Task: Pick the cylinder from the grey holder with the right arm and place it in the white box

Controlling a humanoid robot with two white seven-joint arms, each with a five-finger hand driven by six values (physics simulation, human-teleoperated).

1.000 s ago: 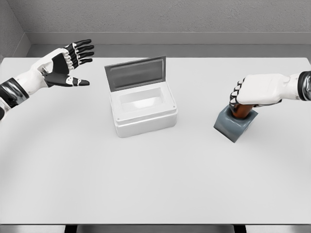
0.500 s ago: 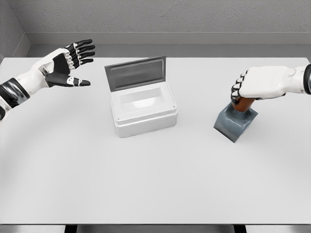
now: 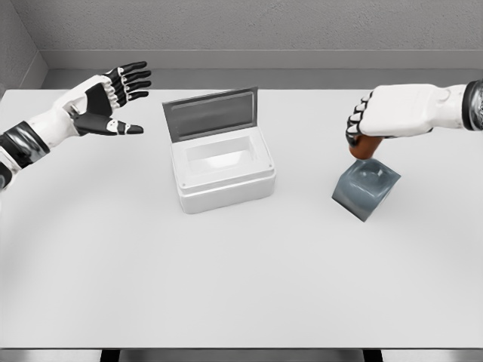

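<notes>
- Tabletop [image 3: 241, 286]: nearest stretch is showing plain white; the action is sitting further back.
- Holder [image 3: 366, 188]: grey block lying tilted toward the right side, its socket showing empty and dished, facing up.
- Box [image 3: 223, 170]: white, sitting left of centre, lid [image 3: 211, 113] standing open at the back, cavity exposed and unobstructed. Well apart from the holder.
- Right hand [image 3: 392, 119]: hanging just above the holder's upper left, fingers [image 3: 356, 124] curled tight. Holding the cylinder [image 3: 364, 148], a brown stub poking out below the fist. Only the lower end is visible; the rest is hidden inside the grip.
- Cylinder appears clear of the socket, lower end near the holder's rim; contact cannot be ruled out from this angle.
- Step in hand, by judgement: lifting clear and beginning the carry toward the box.
- Doing it well: gaining a little more height before travelling left so the stub is not clipping the holder's edge; keeping the grip firm and the cylinder near upright; arriving over the cavity from the front or side, staying off the raised lid; lowering before releasing.
- Left hand [image 3: 106, 102]: hovering far left above the tabletop, fingers spread wide, holding nothing, touching nothing.
</notes>
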